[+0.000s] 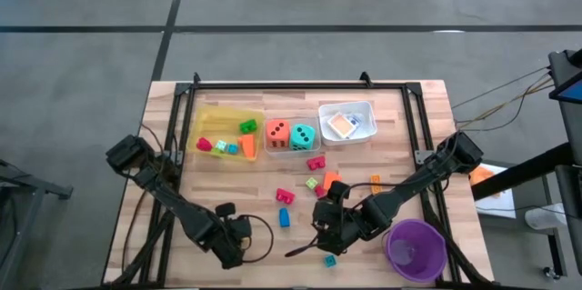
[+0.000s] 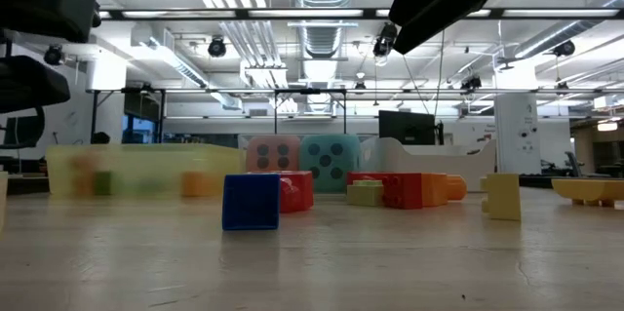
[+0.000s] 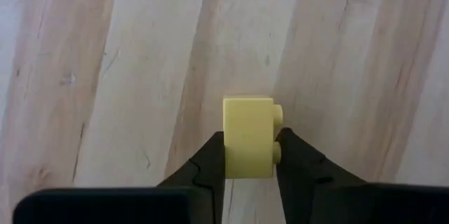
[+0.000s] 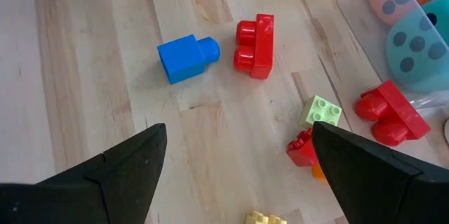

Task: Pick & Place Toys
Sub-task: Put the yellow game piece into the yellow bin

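Observation:
My left gripper (image 3: 250,156), near the table's front left (image 1: 229,235), is shut on a pale yellow block (image 3: 248,129). My right gripper (image 4: 238,182) is open and empty above loose blocks at the front centre (image 1: 332,222). Beyond its fingers a blue block (image 4: 184,57) lies on its side, with a red block (image 4: 255,44), a light green block (image 4: 322,111) and more red blocks (image 4: 388,111) nearby. The orange die (image 1: 277,133) and the teal die (image 1: 303,135) sit in the clear tray (image 1: 291,148). Several blocks lie in the yellow tray (image 1: 227,135). My left gripper pinches the yellow block between its two fingers, one finger on a plain side (image 3: 226,155) and the other on the studded side (image 3: 275,154). The fingers point down at the table. I cannot tell whether the block rests on the wood or hangs just above it.
A purple cup (image 1: 416,249) stands at the front right, close beside my right arm. A white tray (image 1: 347,122) with cards stands at the back. A teal block (image 1: 329,260) and an orange block (image 1: 375,182) lie loose. The wood at the front left is bare.

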Robot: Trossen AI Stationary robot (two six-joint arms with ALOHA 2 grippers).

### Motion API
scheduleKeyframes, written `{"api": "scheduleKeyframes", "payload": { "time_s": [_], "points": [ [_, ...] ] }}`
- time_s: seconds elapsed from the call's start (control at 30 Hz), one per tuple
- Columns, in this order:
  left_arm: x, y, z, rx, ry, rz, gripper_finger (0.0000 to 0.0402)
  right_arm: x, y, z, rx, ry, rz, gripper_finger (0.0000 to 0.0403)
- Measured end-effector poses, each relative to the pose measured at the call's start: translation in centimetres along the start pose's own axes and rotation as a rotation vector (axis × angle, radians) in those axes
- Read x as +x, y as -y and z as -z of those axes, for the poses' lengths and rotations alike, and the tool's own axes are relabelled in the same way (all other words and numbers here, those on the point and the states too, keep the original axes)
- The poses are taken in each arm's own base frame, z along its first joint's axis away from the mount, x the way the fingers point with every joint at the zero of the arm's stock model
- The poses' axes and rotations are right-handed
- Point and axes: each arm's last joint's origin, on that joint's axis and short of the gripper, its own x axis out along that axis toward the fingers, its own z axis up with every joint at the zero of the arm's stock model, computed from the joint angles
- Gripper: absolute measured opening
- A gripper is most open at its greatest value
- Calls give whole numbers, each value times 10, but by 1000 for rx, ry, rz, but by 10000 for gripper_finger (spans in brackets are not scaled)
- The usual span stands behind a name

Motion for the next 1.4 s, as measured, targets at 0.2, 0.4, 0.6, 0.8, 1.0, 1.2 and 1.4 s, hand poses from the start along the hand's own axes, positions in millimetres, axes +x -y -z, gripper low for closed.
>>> {"api": "scheduleKeyframes", "payload": {
  "time_s": [0.2,0.4,0.6,0.8,1.0,1.2,1.4],
  "points": [
    [-22,1,-9,-32,11,11,82,0,-1,0,-10,0,-1,352],
    [-81,-21,-19,-107,139,-92,82,0,-1,0,-10,0,-2,352],
    [-138,-90,-35,-331,268,-253,82,0,-1,0,-4,3,-4,352],
    [-158,-187,-64,-620,229,-380,82,0,-1,0,-2,4,-5,352],
    [-132,-259,-83,-723,205,-273,82,0,-1,0,-6,4,-5,352],
    [-109,-293,-68,-818,157,-340,82,0,-1,0,-6,4,-6,352],
    [-101,-301,-59,-856,130,-409,82,0,-1,1,-7,0,-4,352]
  ]
}}
